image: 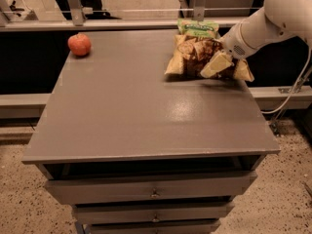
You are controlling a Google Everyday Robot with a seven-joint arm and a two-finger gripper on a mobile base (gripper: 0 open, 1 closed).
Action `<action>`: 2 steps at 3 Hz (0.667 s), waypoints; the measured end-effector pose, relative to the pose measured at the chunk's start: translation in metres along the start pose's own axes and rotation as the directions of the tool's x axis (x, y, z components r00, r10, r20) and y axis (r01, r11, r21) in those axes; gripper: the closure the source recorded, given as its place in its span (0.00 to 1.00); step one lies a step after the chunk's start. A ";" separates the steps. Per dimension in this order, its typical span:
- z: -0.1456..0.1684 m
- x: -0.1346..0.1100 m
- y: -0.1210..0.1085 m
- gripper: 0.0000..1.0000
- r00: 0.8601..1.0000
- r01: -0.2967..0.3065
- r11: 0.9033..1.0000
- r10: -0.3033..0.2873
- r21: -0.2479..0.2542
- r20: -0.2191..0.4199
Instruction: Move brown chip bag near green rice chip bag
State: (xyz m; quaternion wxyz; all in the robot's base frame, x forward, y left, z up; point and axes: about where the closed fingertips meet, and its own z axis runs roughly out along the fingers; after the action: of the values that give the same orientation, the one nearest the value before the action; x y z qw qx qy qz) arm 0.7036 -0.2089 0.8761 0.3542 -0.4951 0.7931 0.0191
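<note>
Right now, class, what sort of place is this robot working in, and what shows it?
Probably a lab or workshop: a grey drawer cabinet stands on a speckled floor, with metal framing behind. The arm's jaws grip the brown chip bag at the cabinet's far right.

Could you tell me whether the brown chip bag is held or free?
Held: the gripper, back-right on the table, clamps the brown chip bag in front of the green rice chip bag.

Two bags, one apple, one claw
</note>
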 end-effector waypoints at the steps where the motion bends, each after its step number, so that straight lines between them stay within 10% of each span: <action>1: 0.004 -0.002 -0.001 0.00 1.000 0.007 1.000 -0.007 -0.010 0.007; 2: -0.002 -0.009 -0.004 0.00 0.999 0.015 1.000 -0.015 -0.006 0.029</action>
State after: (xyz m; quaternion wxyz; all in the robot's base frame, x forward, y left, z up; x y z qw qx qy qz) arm 0.7082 -0.2047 0.8842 0.3644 -0.5018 0.7840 0.0260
